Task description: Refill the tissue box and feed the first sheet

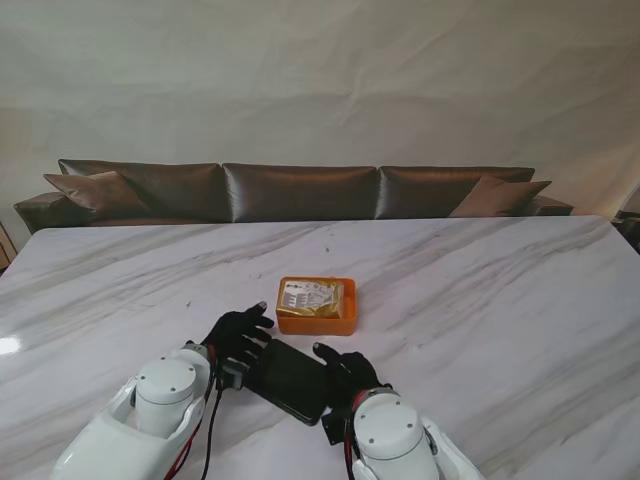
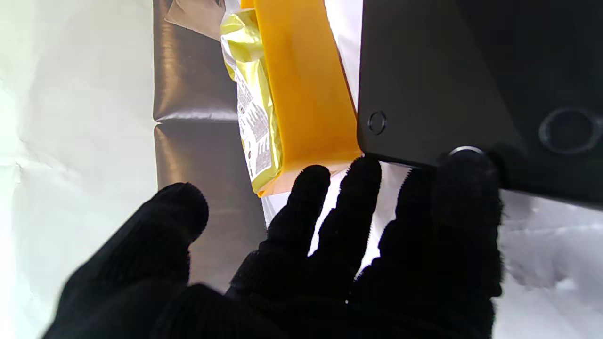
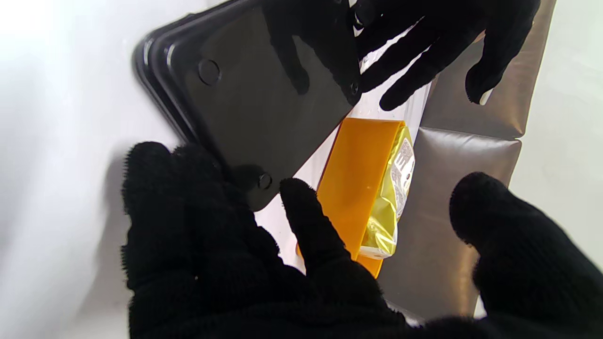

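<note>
Our left hand (image 1: 237, 335), in a black knit glove, lies with fingers spread, the outer fingertips (image 2: 464, 188) touching one corner of a flat black lid (image 1: 290, 380) — a smooth, glossy rectangle with rounded corners and small round studs. Our right hand (image 1: 347, 372), gloved the same, has its fingers fanned at the lid's opposite end; whether either hand truly grips the lid we cannot tell, as the fingers look loose rather than closed. The lid lies slantwise between the two hands on the white, grey-veined marble desk (image 1: 500, 300). Just beyond it, farther from us, sits the orange tissue box (image 1: 316, 306) — a shallow, matte rectangular tray — with a crinkly yellow plastic tissue pack (image 1: 312, 295) lying in it. A brown leather sofa (image 1: 300, 190) runs behind the desk.
</note>
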`<state>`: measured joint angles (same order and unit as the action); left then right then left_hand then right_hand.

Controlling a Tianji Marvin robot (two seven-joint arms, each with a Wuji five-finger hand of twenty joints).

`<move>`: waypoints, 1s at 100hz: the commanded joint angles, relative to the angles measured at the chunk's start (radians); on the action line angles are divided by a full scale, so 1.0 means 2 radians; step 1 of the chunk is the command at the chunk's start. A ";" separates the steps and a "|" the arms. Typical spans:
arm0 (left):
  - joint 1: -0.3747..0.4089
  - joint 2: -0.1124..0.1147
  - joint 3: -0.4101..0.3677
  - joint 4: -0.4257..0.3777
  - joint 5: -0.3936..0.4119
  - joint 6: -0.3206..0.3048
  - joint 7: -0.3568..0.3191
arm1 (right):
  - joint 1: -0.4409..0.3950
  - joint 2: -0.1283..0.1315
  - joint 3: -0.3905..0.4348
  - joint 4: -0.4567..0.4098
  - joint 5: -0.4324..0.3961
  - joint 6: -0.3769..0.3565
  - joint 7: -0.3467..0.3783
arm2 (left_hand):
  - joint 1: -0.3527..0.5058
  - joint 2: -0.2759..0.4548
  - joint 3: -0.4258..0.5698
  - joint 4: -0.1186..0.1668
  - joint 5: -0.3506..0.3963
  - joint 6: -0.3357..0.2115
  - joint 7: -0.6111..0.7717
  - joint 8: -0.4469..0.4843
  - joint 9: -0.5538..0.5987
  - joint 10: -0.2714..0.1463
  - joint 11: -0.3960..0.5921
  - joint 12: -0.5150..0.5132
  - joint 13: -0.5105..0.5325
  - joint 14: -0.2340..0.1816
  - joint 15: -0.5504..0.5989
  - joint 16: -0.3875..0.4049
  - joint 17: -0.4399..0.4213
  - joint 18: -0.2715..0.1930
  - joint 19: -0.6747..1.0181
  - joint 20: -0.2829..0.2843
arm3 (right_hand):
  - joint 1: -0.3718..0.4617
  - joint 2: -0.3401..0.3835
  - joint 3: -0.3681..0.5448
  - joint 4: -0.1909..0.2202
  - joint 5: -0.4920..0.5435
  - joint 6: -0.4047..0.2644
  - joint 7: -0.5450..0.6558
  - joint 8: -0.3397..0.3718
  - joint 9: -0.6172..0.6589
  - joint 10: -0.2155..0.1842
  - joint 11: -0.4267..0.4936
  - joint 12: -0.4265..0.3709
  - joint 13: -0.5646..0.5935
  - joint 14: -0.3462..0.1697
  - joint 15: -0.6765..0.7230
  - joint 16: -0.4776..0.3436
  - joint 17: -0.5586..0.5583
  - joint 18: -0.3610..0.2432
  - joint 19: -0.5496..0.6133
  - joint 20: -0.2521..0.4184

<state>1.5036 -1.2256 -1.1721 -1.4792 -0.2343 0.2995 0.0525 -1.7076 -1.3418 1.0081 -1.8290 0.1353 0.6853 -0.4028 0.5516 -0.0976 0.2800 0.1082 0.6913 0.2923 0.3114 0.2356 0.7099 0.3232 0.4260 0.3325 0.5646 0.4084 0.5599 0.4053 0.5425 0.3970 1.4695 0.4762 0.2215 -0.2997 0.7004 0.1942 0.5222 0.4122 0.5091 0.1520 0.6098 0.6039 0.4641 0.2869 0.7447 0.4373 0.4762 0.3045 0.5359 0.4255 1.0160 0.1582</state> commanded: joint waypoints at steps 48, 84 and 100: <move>0.015 -0.004 0.008 0.004 0.001 0.004 -0.010 | -0.011 -0.008 0.001 -0.001 0.007 -0.001 -0.010 | 0.002 0.011 -0.009 0.012 0.009 -0.004 -0.002 -0.007 0.027 -0.001 0.019 0.008 0.025 0.044 0.026 -0.001 0.015 0.008 -0.149 -0.003 | -0.004 -0.003 -0.003 0.008 -0.006 -0.057 0.004 0.012 0.028 -0.146 -0.018 -0.017 -0.080 0.008 -0.002 0.000 -0.054 0.000 -0.010 0.006; 0.011 -0.005 0.016 0.015 -0.002 -0.004 -0.014 | -0.006 -0.016 -0.010 0.000 0.023 -0.020 -0.035 | 0.001 0.011 -0.008 0.012 0.010 -0.004 -0.002 -0.006 0.029 -0.001 0.020 0.008 0.027 0.044 0.027 0.000 0.019 0.008 -0.149 -0.004 | 0.000 -0.006 -0.002 0.009 -0.018 -0.068 0.004 0.018 0.007 -0.153 -0.017 -0.015 -0.098 0.008 0.002 0.003 -0.065 -0.006 -0.017 0.008; 0.013 -0.005 0.019 0.019 -0.006 -0.008 -0.015 | -0.004 -0.020 -0.015 0.003 0.031 -0.034 -0.050 | 0.001 0.010 -0.007 0.013 0.011 -0.004 -0.001 -0.006 0.029 -0.001 0.021 0.008 0.027 0.045 0.028 0.000 0.019 0.009 -0.149 -0.005 | 0.003 -0.007 -0.002 0.009 -0.021 -0.069 0.005 0.021 0.002 -0.154 -0.015 -0.013 -0.097 0.002 0.003 0.003 -0.066 -0.011 -0.017 0.010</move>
<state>1.5049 -1.2226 -1.1609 -1.4646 -0.2324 0.2811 0.0571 -1.7213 -1.3600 0.9948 -1.8192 0.1856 0.6378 -0.5206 0.5516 -0.0976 0.2800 0.1083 0.6912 0.2923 0.3114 0.2356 0.7214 0.3205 0.4361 0.3441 0.5651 0.3980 0.6700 0.4620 0.5559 0.3973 1.5176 0.4801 0.2215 -0.2997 0.7004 0.1942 0.5087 0.3199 0.5104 0.1843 0.6088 0.5886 0.4249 0.2765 0.5764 0.4988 0.4871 0.3067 0.3970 0.4516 0.9918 0.1649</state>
